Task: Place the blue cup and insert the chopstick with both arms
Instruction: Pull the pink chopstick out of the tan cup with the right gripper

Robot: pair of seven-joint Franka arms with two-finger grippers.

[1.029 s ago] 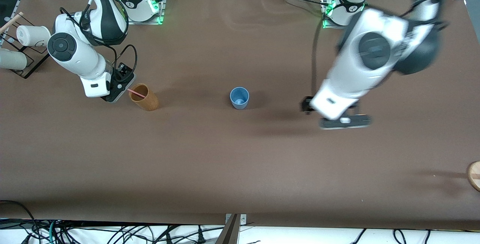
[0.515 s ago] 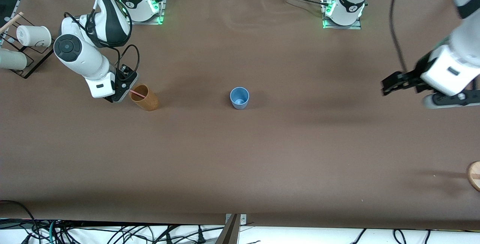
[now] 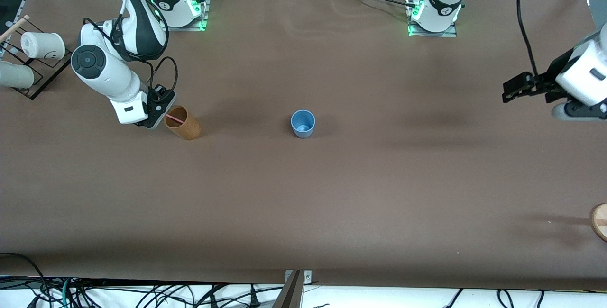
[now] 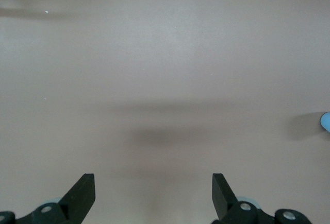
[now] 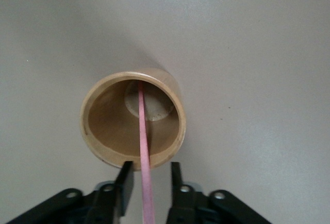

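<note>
— Status on the blue cup point(image 3: 302, 123)?

— Upright, mid-table point(image 3: 332, 203), nothing in it. My left pincer point(image 3: 514, 86) hangs released over the table's left-arm end, well apart from the cup; that arm is still drawing away. I judge the placing done.

— And the chopstick point(image 5: 144, 157)?

— Not yet in the blue cup. It leans in the tan cup point(image 3: 182, 122) toward the right-arm end, its free end poking past the rim. My right pincer point(image 5: 147, 185) straddles that end, one finger either side with narrow gaps showing: not clenched, no grip I can confirm.

— Remaining?

— By my reckoning: grasp the stick, lift it out, carry it over, drop it into the blue cup.
</note>
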